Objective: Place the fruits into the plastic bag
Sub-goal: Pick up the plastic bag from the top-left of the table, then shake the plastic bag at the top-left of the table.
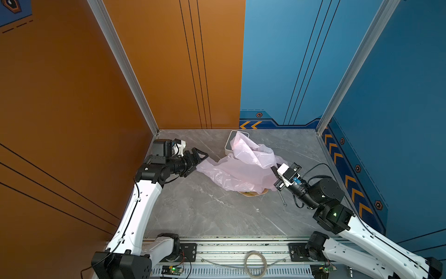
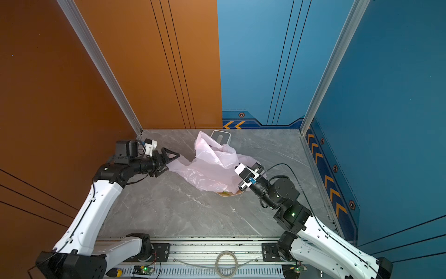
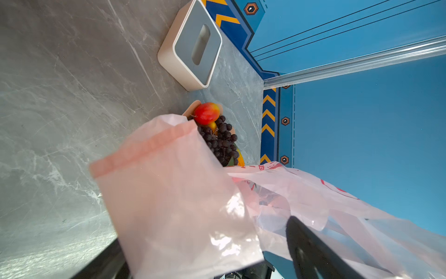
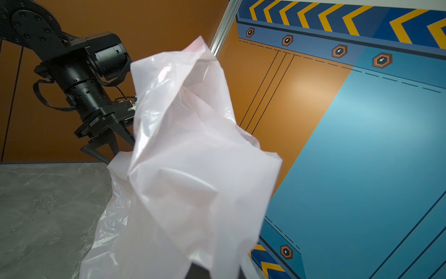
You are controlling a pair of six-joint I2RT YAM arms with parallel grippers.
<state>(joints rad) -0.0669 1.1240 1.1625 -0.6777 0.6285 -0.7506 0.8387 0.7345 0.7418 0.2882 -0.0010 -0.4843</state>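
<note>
Left gripper [image 1: 196, 164] is spread wide at the left end of the plastic bag [image 1: 236, 169]. In the left wrist view one handle [image 3: 154, 154] flops right between its fingers, so nothing's pinched there yet. Right gripper [image 1: 274, 170] is in plain sight at the bag's right side in both top views, it's clamped tight and the right wrist view shows the bag rising straight out of it, so I'd say it has the other end held up. That puts the bag's long axis pretty much gripper to gripper across the table [image 1: 205, 212]. The fruits [image 3: 217, 130] aren't in it: the mango [image 3: 207, 113] and grape bunch [image 3: 223, 141] sit piled on the peach plate [image 1: 251, 194]. The plate pokes out from under the bag's near edge, just beside the right gripper and well apart from the left one. From the left gripper they're dead ahead, past the handle. My guess is the left one needs to close on that handle first to pull the mouth open. The right arm is nearer the fruit, but it's busy.
</note>
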